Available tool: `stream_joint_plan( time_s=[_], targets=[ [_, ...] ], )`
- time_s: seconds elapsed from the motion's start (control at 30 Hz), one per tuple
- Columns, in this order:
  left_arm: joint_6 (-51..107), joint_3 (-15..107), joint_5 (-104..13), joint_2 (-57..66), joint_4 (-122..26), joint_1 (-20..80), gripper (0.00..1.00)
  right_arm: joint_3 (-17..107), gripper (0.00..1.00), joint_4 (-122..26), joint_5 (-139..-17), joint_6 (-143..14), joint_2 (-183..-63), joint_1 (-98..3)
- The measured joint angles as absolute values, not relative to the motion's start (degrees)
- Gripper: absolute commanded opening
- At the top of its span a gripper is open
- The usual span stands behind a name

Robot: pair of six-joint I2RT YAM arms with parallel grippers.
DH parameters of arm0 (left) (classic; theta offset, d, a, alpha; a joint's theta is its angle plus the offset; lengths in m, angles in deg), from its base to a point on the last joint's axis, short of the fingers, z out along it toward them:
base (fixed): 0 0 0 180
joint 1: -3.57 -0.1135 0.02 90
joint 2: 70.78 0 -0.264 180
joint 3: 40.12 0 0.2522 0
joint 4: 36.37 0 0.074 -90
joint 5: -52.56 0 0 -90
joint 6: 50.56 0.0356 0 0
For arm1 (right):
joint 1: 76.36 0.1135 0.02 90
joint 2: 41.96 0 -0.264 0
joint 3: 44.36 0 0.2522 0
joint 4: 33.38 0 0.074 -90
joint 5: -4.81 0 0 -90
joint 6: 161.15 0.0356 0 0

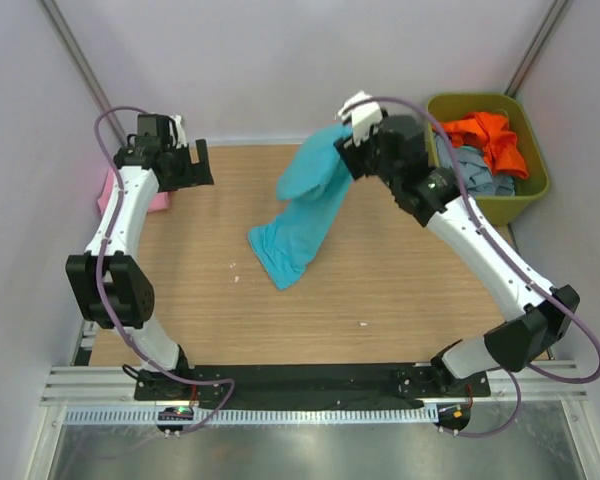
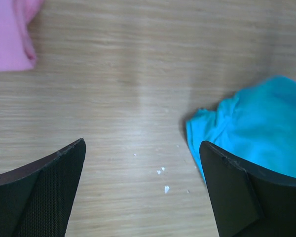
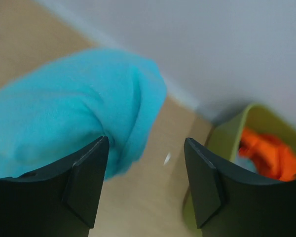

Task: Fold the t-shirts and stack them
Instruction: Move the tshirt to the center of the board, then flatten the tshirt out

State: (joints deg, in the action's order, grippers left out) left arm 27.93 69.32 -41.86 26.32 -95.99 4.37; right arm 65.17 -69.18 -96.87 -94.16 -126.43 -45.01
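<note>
- My left gripper (image 2: 143,158): matt black fingers (image 2: 44,197), finely textured pad.
- turquoise t-shirt (image 1: 305,205): soft matt cloth.
- table (image 1: 400,280): smooth pale wood grain.
- bin (image 1: 536,186): smooth olive-green plastic.

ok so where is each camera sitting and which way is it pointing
Top external: above and behind the robot, looking down on the table; left arm and right arm show whole.
Left wrist: on the left arm, facing down at the wood; the left fingers fill the bottom corners.
Right wrist: on the right arm, facing across towards the back wall and green bin; the right fingers show below.
Shared: all three see the turquoise t-shirt; top and left wrist also share the pink t-shirt.
</note>
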Motion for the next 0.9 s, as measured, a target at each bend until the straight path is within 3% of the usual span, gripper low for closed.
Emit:
stream_joint_plan(
  time_s=[0.13, 0.27, 0.5, 0.67, 0.9],
  targets=[
    [27.8, 68.8, -47.9, 27.0, -98.6, 4.7, 0.94, 45.5, 0.73, -77.0, -95.1, -86.6, -124.3, -45.1],
    [28.2, 67.4, -54.8, 27.0, -99.6, 5.2, 0.99, 40.8, 0.72, -83.1, -91.2, -83.4, -124.2, -45.4],
    [31.4, 63.3, -58.6, 28.6, -102.5, 6.2, 0.98, 51.8, 0.66, -82.0, -79.9, -85.4, -127.3, -45.5],
    [31.9, 61.0, -58.9, 29.6, -101.9, 6.2, 0.88, 63.1, 0.64, -79.7, -76.3, -85.7, -138.8, -45.0],
    [31.7, 59.6, -62.0, 33.3, -100.6, 5.0, 0.87, 71.6, 0.61, -77.9, -74.8, -85.0, -157.3, -45.0]
  ],
)
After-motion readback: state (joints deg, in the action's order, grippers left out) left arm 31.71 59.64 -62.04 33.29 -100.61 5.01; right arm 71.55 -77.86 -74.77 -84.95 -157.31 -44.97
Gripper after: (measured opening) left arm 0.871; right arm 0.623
